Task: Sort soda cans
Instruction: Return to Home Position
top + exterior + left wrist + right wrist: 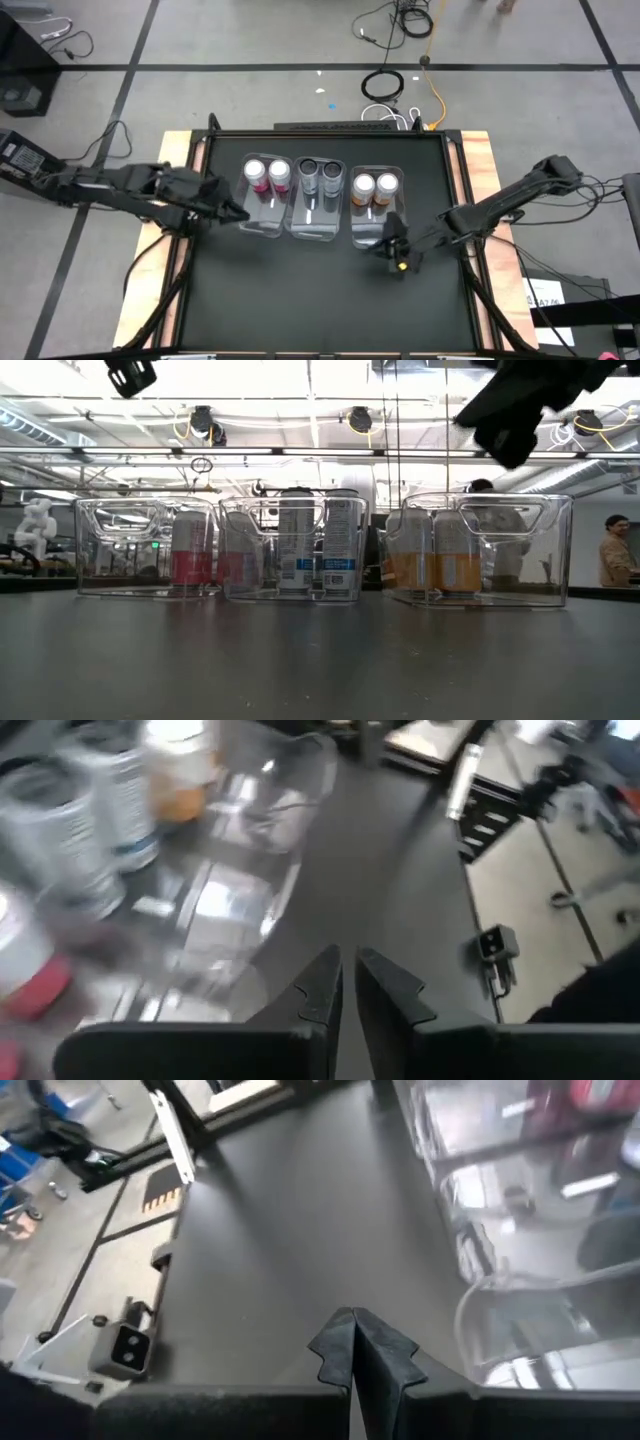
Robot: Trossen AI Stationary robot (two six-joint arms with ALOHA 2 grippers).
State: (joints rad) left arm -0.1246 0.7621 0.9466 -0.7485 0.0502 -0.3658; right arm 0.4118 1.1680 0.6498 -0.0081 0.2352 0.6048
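A: Both empty. We see the left hand (pixel 346 960) nearly pressed together and the right hand (pixel 352 1320) pressed tight, each just beside the bins (pixel 262 222).
B: Risk?
A: We think a low swing away could clip a bin wall and shove it.
B: Cans?
A: Pink cans (pixel 268 175) left, dark cans (pixel 320 172) middle, orange cans (pixel 375 185) right. Matte black table (pixel 300 300); cables (pixel 385 85) and a person (pixel 615 550) beyond.

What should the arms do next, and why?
Probably draw the left end effector and right end effector back from the clear plastic bins: both hold nothing, and all six soda cans sit sorted by colour inside.
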